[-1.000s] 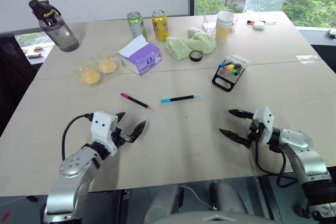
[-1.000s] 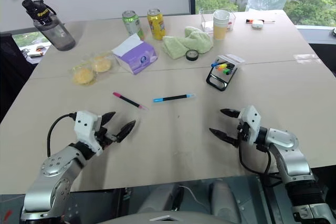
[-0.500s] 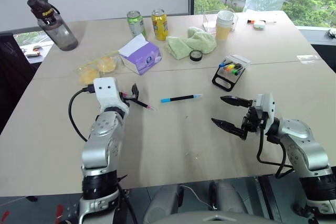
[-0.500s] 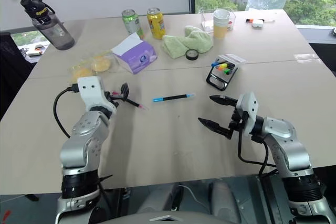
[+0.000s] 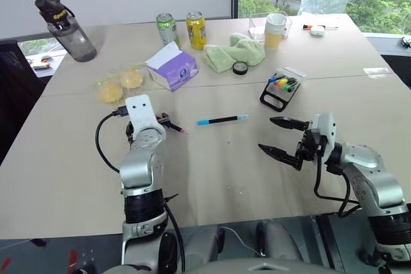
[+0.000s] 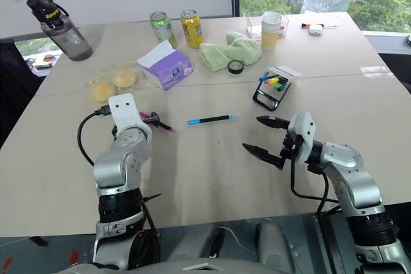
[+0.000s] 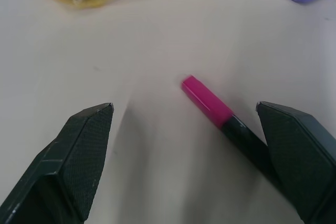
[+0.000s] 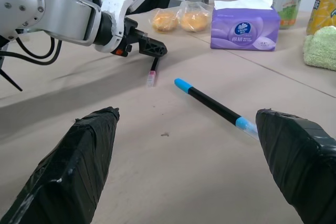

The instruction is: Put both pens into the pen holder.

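The pink-capped pen (image 5: 174,126) lies on the table, and its magenta end (image 7: 206,100) sits between the fingers of my left gripper (image 7: 184,106). That gripper is open and low over the table, with the pen's barrel running close by one finger (image 7: 299,156). Further right the blue-capped pen (image 5: 221,120) lies flat, untouched. My right gripper (image 5: 267,134) hovers open and empty to the right of it, pointing towards the pens. Behind it on the table, the black pen holder (image 5: 280,88) has coloured markers in it.
Behind the pens are a purple tissue box (image 5: 171,67), bagged buns (image 5: 119,85), two cans (image 5: 181,29), a green cloth (image 5: 234,52), a tape roll (image 5: 239,68) and a cup (image 5: 275,30). A water bottle (image 5: 67,27) stands far left.
My left arm swung forward and its wrist turned, bringing the open gripper from the near table edge down around the pink pen's end. My right gripper rose slightly, then held still.
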### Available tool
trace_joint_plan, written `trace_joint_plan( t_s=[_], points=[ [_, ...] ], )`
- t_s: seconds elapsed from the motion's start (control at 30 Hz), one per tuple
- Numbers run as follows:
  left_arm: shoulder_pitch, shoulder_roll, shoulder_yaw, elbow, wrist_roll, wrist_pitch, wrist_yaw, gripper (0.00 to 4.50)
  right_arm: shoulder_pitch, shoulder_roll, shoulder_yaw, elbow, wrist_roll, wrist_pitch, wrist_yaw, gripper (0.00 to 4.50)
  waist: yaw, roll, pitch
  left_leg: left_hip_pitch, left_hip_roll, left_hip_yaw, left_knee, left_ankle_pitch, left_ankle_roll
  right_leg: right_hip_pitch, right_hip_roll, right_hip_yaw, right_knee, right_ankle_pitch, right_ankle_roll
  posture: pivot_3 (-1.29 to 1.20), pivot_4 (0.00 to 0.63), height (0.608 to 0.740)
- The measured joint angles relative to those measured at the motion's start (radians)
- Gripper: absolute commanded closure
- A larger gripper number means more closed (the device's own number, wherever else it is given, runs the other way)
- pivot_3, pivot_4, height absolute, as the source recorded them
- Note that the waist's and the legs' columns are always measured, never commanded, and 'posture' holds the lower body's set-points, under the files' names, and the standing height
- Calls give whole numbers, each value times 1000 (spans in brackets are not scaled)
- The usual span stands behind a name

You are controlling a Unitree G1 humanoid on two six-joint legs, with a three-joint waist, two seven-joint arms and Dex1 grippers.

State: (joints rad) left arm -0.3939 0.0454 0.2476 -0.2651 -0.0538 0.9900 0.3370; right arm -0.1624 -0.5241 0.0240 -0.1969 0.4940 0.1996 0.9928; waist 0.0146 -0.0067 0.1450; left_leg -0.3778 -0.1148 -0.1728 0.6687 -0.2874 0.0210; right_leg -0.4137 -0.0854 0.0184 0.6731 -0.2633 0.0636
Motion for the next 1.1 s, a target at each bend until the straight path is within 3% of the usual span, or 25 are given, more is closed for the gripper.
trace_joint_plan(
  t_s=[0.13, 0.23, 0.47, 0.53, 0.83, 1.1],
  points=[
    [-23, -78, 57, -21, -10, 43, 23, 0, -4, 1, 1, 0, -3, 0, 0, 46, 0, 0, -1, 0, 0, 0, 0, 0, 0, 1, 0, 0, 0, 0, 0, 0, 150, 740],
    [-56, -151, 131, -15, -26, 69, 60, 737, -13, 1, 2, 0, -4, 0, 0, 0, -1, 0, -1, 1, 0, 1, 0, 0, 0, 1, 0, -1, 0, 0, 0, 0, 150, 740],
    [-90, -163, 186, 25, -5, 73, 120, 3996, -14, 1, 3, 1, -10, 0, -1, 0, 2, 4, -5, 3, 0, 2, 0, 0, 0, 3, 0, -1, 1, 0, 1, 0, 150, 740],
    [-98, -166, 193, 33, -5, 72, 127, 4406, -14, 1, 3, 1, -11, 0, -1, 0, 3, 5, -6, 4, 0, 2, 0, 0, 0, 3, 0, -1, 1, 0, 1, 0, 150, 740],
    [-46, -165, 181, 18, -17, -13, 64, 4406, -16, 1, 4, 1, -21, 1, -3, 0, 3, 7, -7, 4, 0, 2, 0, 0, 0, 3, 0, 0, 2, 0, 1, 0, 150, 740],
    [46, -131, 54, -22, -283, -250, -413, 4406, -85, 81, 16, -3, 5, 91, -75, 0, 4, -1, -2, -1, -1, -1, 2, 0, 0, 0, 0, 0, 0, 1, 1, 0, 150, 740]
  ],
)
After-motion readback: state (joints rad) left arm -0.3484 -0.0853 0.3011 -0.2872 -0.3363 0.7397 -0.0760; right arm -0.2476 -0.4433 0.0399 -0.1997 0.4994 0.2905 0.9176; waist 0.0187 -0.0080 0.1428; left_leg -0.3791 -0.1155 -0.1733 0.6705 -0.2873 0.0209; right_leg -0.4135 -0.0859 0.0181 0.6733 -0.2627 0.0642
